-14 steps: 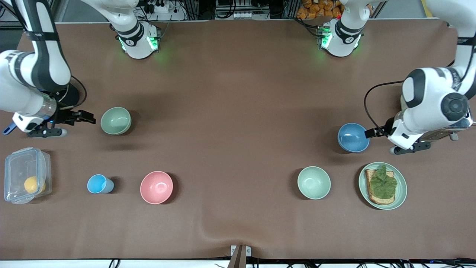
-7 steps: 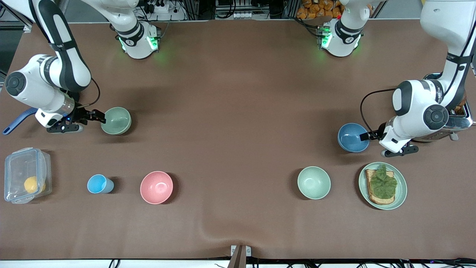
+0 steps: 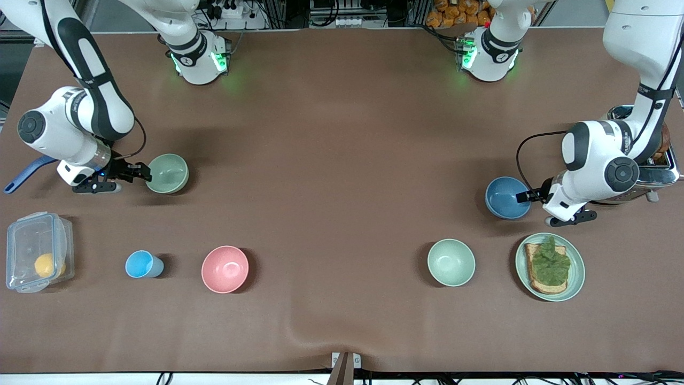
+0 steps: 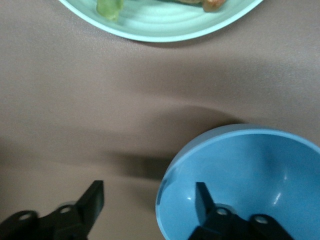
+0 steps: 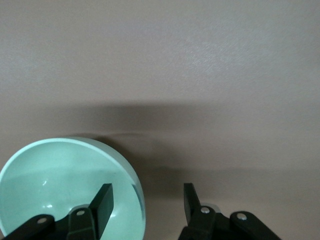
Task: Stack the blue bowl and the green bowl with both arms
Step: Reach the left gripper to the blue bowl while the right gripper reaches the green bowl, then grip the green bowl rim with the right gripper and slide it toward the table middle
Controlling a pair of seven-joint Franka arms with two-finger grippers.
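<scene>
Taking the round matte pink bowl (image 3: 225, 269) as the landmark, it sits in the row of things nearest the front camera, with a small light-blue cup (image 3: 142, 264) beside it toward the right arm's end of the table, then a clear plastic lidded box (image 3: 36, 251) with a yellow round thing inside. Along the same row toward the left arm's end stand a pale mint-green bowl (image 3: 451, 262) and a flat green plate (image 3: 576, 262) carrying toast with a leaf on it. Farther from the camera than the pink bowl, toward the right arm's end, stands the green bowl (image 3: 168, 172), round, matte and sage-coloured, upright on the brown cloth-covered table (image 3: 342, 160). The right gripper (image 3: 144, 173) is at its rim with the jaws open, one finger (image 5: 102, 205) inside the bowl and the other outside the wall. Well apart toward the left arm's end, also farther back than the pink bowl, stands the blue bowl (image 3: 506, 197), round and matte. The left gripper (image 3: 526, 197) straddles its rim the same way, jaws open, one finger (image 4: 202, 196) inside, one outside
</scene>
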